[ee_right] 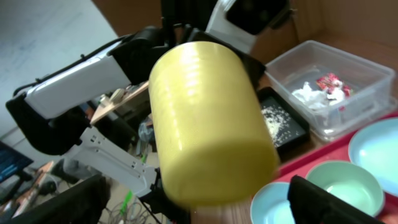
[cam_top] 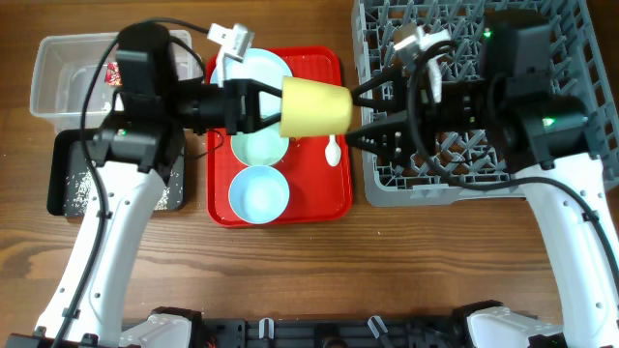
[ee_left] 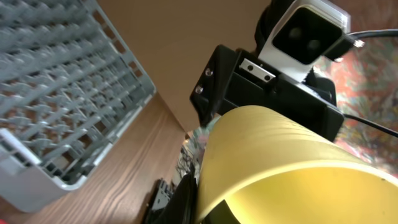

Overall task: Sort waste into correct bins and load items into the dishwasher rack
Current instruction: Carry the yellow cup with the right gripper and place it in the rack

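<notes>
a: yellow cup [ee_right: 208,121] fills the right wrist view, held on its side in mid-air above the red tray [cam_top: 334,198]. which gripper carries it?

b: left gripper [cam_top: 261,101] is closed on the cup's rim end. right gripper [cam_top: 363,116] has its fingers spread wide either side of the cup's base; whether they touch it cannot be told.

a: step in hand?

b: judged a hand-over, left arm to right, on the cup's way to the dishwasher rack [cam_top: 571,29].

a: next move calls for?

b: the right gripper should close squarely on the cup before the left one lets go; a smooth round wall may slip or roll if pinched off-centre. then carry it right and seat it among the pegs.

a: and outward from there?

b: on the tray: pale-blue plate [cam_top: 266,68], mint-green bowl [cam_top: 257,147], light-blue bowl [cam_top: 259,193], white spoon [cam_top: 333,151], all unloaded. at the counter's left, the clear tub [ee_right: 367,71] holds wrapper [ee_right: 331,82] and tissue [ee_right: 309,94]; the black tub [ee_right: 287,127] holds rice grains [ee_right: 273,117].
</notes>
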